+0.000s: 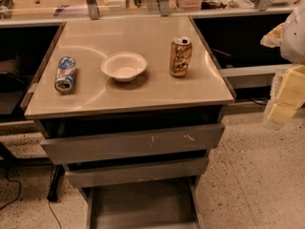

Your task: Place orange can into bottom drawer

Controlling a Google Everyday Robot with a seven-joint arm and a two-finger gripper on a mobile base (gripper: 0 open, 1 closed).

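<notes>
Golden-orange and metallic, the slim drink can (180, 57) with pale markings and a silver top stands upright on the glossy pale table (143, 97). It is at three o'clock from the round white bowl (124, 66) and apart from it. At nine o'clock from the bowl, a crushed blue-and-white can (65, 74) lies on its side.

The pale yellow, blocky tool (286, 97) hangs off the table's edge, at about four o'clock from the drink can. It holds nothing; whether it is spread or pressed together I cannot tell.

The reach looks like the step in hand. I'd come in from the three o'clock side, away from the bowl, and take the drink can squarely at mid-height, since thin metal like that tips and dents easily.

Down at six o'clock the bottom drawer (143, 206), a grey metal tray, stands pulled out beneath the two scratched grey upper drawers (133, 144).
</notes>
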